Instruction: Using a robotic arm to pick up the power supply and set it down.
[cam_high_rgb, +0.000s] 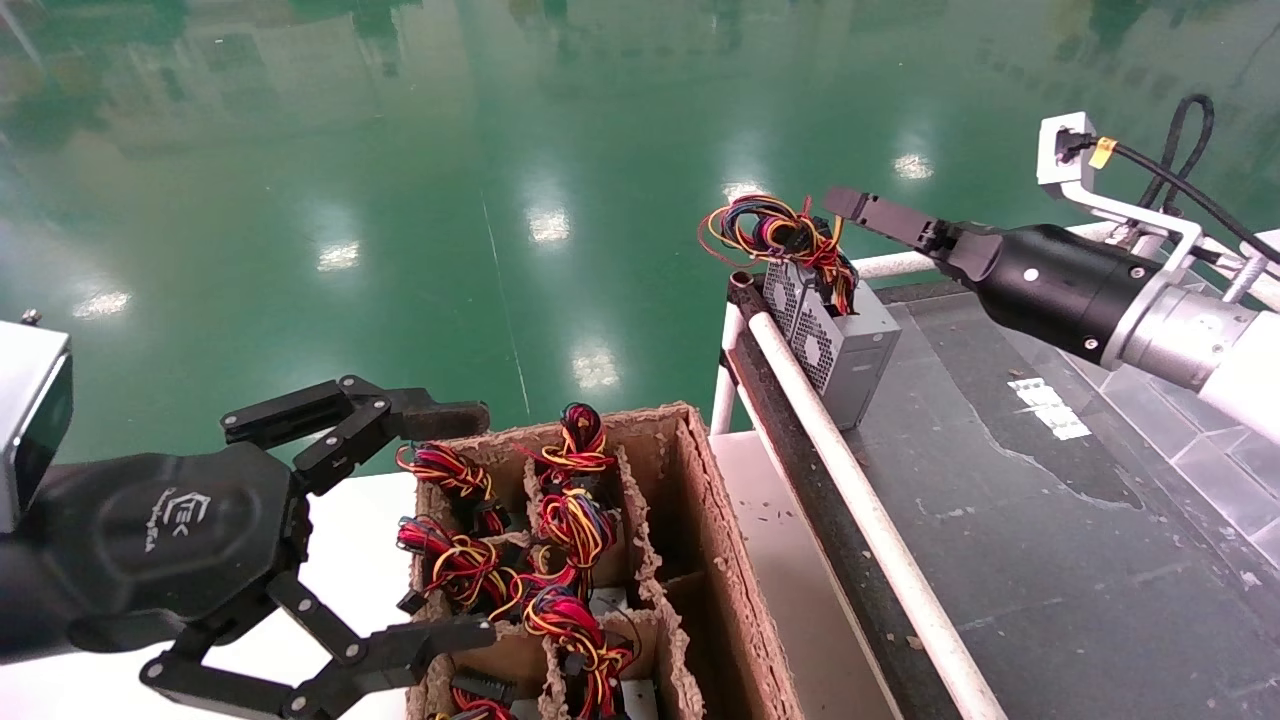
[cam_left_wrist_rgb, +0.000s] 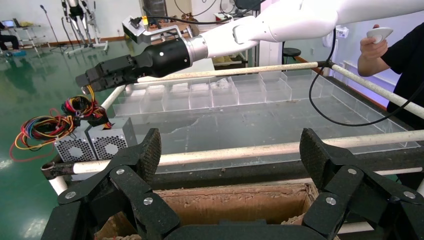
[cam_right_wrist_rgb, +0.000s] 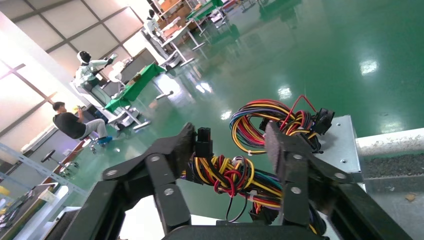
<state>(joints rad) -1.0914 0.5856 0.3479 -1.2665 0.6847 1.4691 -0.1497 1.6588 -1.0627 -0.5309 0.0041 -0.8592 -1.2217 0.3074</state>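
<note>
At seven o'clock the left gripper (cam_high_rgb: 400, 520) idles open beside the cardboard box (cam_high_rgb: 720, 560). At one o'clock the robotic arm's right gripper (cam_right_wrist_rgb: 235, 150) straddles the power supply (cam_high_rgb: 840, 340), unclamped, wires between its fingers. Snagged wires could tip it over the white rail (cam_high_rgb: 850, 480); clear conveyor surface (cam_high_rgb: 1050, 560) lies at four o'clock.

Cardboard box (cam_high_rgb: 700, 520) of wire-bundled units (cam_high_rgb: 565, 525) beside a conveyor (cam_high_rgb: 1000, 500)

**Robot body: white shells, black grippers**

Right arm (cam_high_rgb: 1245, 375) was white-shelled w/ silver collar, black cylindrical wrist, grey camera box (cam_high_rgb: 1065, 150) & black cable behind jaws. Left gripper (cam_high_rgb: 330, 545) was black linkage w/ silver screws, white logo on its housing.
</note>
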